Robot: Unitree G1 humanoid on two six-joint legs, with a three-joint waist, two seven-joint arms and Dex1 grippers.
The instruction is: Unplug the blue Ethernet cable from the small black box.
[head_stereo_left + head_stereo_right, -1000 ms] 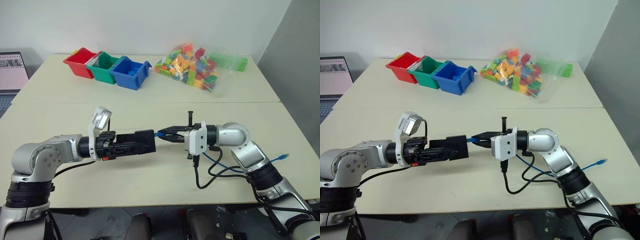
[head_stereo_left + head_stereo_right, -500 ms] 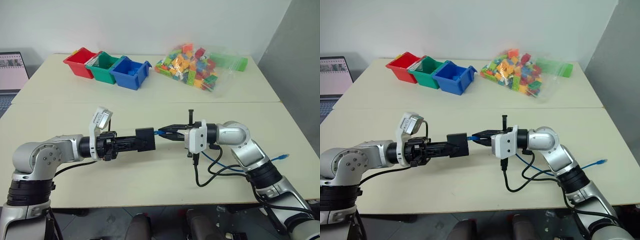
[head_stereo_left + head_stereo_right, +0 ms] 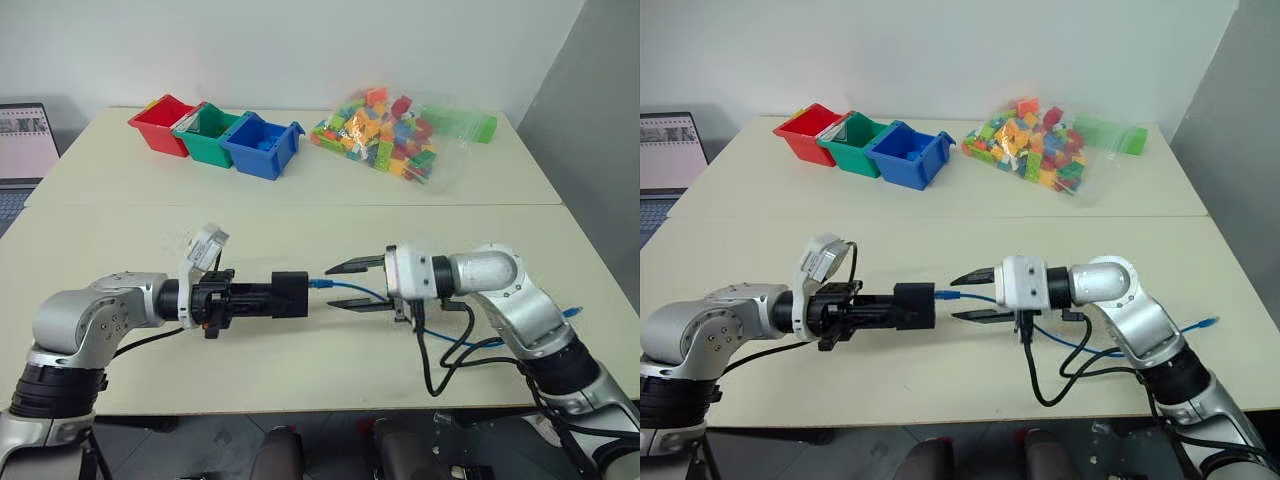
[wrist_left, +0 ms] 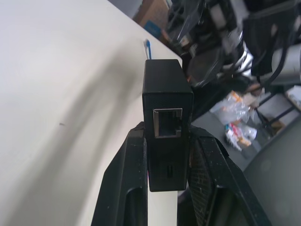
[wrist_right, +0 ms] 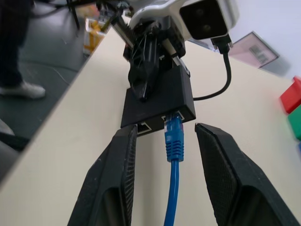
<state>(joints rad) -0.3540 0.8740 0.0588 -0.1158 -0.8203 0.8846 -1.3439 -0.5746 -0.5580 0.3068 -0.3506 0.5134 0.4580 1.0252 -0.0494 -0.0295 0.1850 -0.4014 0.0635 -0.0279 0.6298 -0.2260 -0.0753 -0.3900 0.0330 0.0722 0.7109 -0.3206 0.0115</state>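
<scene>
- Cable point(image 5: 172, 165): thin, bright blue, its ribbed blue boot and clear plug seated in a port of the box point(image 5: 160, 101).
- Box: small, matte black, rectangular; pinched between the left gripper's point(image 3: 262, 297) fingers, held above the table point(image 3: 300, 190).
- Right gripper point(image 3: 352, 285): fingers spread, one on each side of the cable, not touching it.
- Cable runs back past the right wrist; its far plug point(image 3: 571, 313) lies on the table.

laptop point(image 3: 25, 145) cut off at pic edge, blue Ethernet cable point(image 3: 350, 289) mid-run hidden behind right arm
</scene>
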